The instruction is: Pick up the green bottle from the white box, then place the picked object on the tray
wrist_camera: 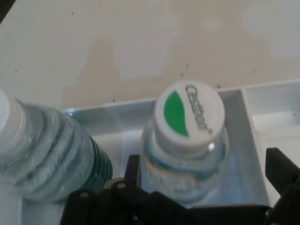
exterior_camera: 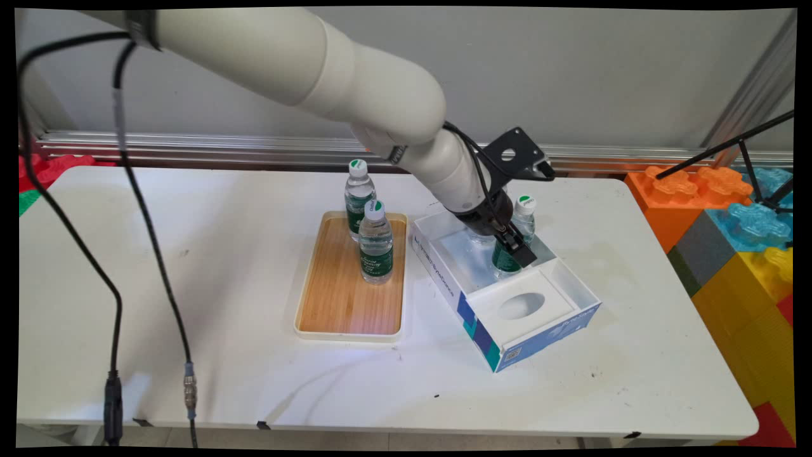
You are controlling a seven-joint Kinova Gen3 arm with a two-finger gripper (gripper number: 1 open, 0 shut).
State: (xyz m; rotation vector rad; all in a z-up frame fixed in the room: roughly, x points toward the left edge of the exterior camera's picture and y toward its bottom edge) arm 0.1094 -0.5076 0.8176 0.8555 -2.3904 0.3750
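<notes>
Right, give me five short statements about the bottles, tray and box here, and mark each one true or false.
1. Two water bottles stand on the wooden tray. True.
2. The box lies left of the tray. False: it lies to the tray's right.
3. The gripper is at a bottle in the box. True.
4. The bottle caps are red. False: the cap is white with a green leaf.
5. The bottles on the tray lie on their sides. False: the nearer bottle and the farther bottle stand upright.
</notes>
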